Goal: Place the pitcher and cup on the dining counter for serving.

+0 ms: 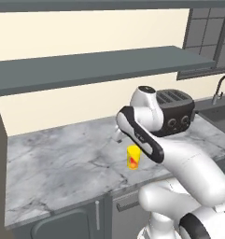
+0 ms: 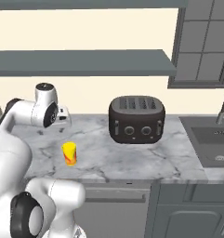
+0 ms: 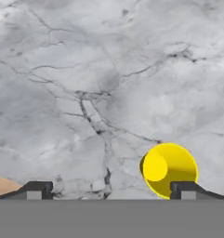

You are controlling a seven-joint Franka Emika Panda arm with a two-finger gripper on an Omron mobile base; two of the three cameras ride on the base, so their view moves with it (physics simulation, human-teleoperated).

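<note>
The small yellow cup [image 1: 133, 157] [image 2: 69, 154] with red-orange marks stands upright on the marble counter, near its front edge. My gripper [image 3: 108, 190] hangs above the counter, pointing down, jaws wide open with nothing between them. From above, the cup [image 3: 169, 168] lies just off the right fingertip [image 3: 183, 189], at the lower right. A pale tan sliver shows at the lower left edge beside the left fingertip [image 3: 36, 189]. The dining counter is out of view.
A dark toaster [image 2: 136, 120] [image 1: 177, 111] stands on this marble counter [image 1: 58, 163] right of the cup. Further right lies a built-in sink [image 2: 214, 139] with a faucet [image 2: 223, 107]. A grey shelf [image 2: 81, 62] runs along the wall above.
</note>
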